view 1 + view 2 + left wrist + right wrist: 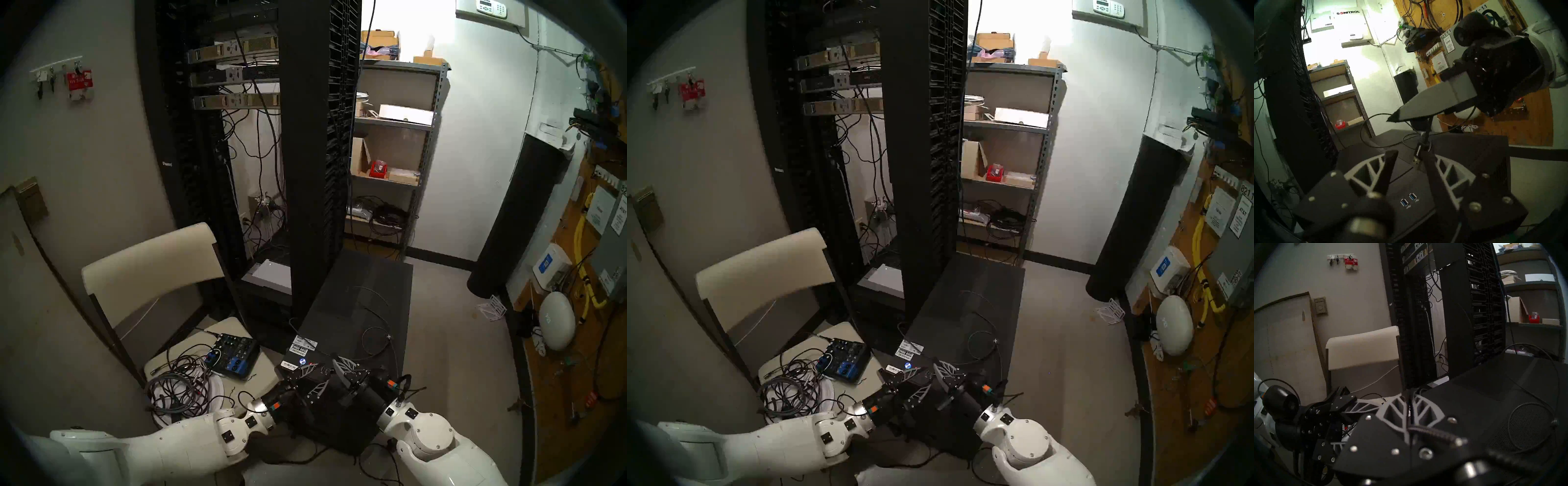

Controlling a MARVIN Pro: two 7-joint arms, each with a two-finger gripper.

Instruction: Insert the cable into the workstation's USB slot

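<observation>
Two claws above workstation (366,298), cable (1371,129) looped

Tall black server rack (244,135) at center, loose cords hanging inside. Cream folding chair (152,268) left of it; on the seat a small blue-and-black audio mixer (234,354) beside a heap of tangled cords (179,387). Grey metal shelving (393,152) behind holds cardboard boxes and a red bin (378,169). Keys on a wall hook strip (61,78). White rounded device (556,320) at right, possibly a router.
</observation>
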